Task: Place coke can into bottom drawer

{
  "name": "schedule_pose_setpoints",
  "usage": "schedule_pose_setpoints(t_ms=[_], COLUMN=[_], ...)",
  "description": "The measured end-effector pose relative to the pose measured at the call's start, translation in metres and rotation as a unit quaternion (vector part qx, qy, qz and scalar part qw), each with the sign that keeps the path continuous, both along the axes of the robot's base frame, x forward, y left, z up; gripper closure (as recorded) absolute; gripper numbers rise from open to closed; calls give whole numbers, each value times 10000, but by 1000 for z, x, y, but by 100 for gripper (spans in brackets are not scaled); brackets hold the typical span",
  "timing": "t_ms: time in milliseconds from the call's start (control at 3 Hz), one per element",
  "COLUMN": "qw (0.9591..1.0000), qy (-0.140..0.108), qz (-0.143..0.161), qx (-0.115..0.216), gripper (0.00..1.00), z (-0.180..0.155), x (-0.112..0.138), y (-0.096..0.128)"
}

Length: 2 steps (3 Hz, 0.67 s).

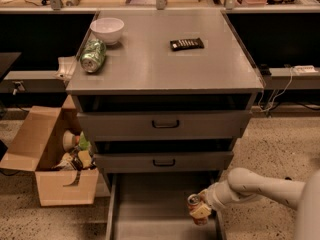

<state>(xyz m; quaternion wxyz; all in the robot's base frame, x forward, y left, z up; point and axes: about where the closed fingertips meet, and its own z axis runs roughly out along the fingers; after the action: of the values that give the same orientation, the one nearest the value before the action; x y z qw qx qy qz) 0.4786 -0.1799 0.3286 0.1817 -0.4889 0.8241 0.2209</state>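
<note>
The coke can [194, 202] is small and red with a silver top. It is held upright in my gripper [198, 209] over the right side of the bottom drawer [150, 204]. The drawer is pulled open, a grey flat-floored tray. My white arm [255, 186] reaches in from the right. The gripper is shut on the can, just inside the drawer's right wall.
Two shallower grey drawers with black handles [165, 124] sit above. On the cabinet top lie a green soda can [93, 56] on its side, a white bowl [107, 30] and a black object [186, 44]. An open cardboard box [50, 154] stands on the floor at left.
</note>
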Motion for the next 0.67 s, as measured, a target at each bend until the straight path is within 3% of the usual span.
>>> schedule_pose_setpoints(t_ms=[667], qw=[9991], qy=[397], qz=[-63], qx=[-98], gripper=[100], z=[-69], x=[17], y=[12])
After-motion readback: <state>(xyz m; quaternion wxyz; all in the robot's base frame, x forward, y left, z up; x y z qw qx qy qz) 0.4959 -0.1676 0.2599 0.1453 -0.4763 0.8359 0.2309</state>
